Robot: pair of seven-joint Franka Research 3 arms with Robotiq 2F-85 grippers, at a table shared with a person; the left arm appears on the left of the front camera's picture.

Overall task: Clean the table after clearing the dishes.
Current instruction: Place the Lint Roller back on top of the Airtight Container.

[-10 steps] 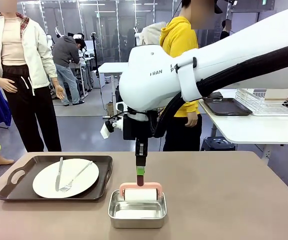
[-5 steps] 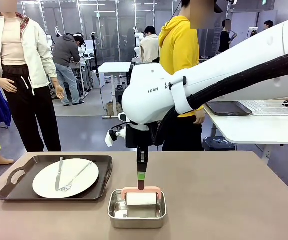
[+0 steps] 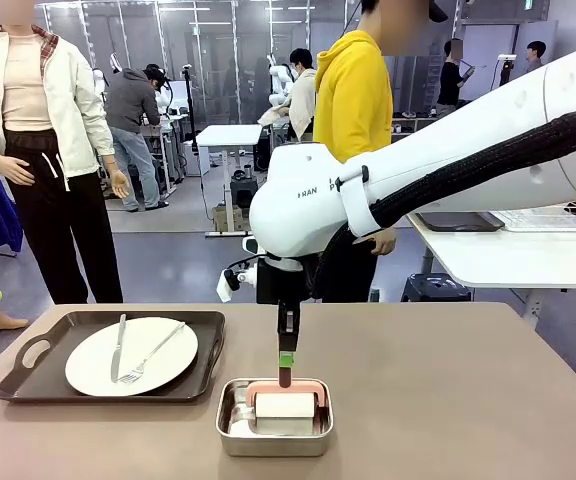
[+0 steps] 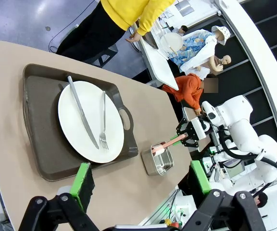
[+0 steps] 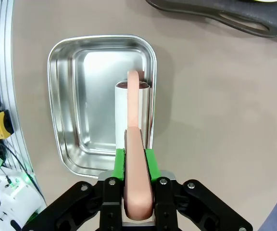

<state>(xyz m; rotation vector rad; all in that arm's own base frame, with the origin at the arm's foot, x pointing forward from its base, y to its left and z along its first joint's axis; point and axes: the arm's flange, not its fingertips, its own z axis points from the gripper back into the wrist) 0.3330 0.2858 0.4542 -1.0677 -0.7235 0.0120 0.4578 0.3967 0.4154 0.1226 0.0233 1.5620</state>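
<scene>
**Inspector:** Right gripper: the green pads sit either side of the roller's pink handle, close against it. I cannot tell whether they press or have slackened. Left gripper: fingers wide apart, nothing between them, held high over the table.

**Clerk:** Where is the roller?

**Inspector:** Its white drum lies inside the steel pan, which stands at the table's near edge, about midway along. My judgement is that the pan is the roller's rest and keeps the drum off the top when it is not in use.

**Clerk:** And the dishes?

**Inspector:** One tray sits toward the far-left corner. It carries a plate with a knife and fork laid on it. It is not yet cleared, so I judge the task unfinished.

**Clerk:** What does each view add?

**Inspector:** The right wrist view looks straight down the handle. It shows how the pads fit and that the drum lies along one long wall of the pan. The front view shows the handle upright and the right arm reaching in over the middle. The left wrist view shows the tray and pan near each other but apart.
</scene>
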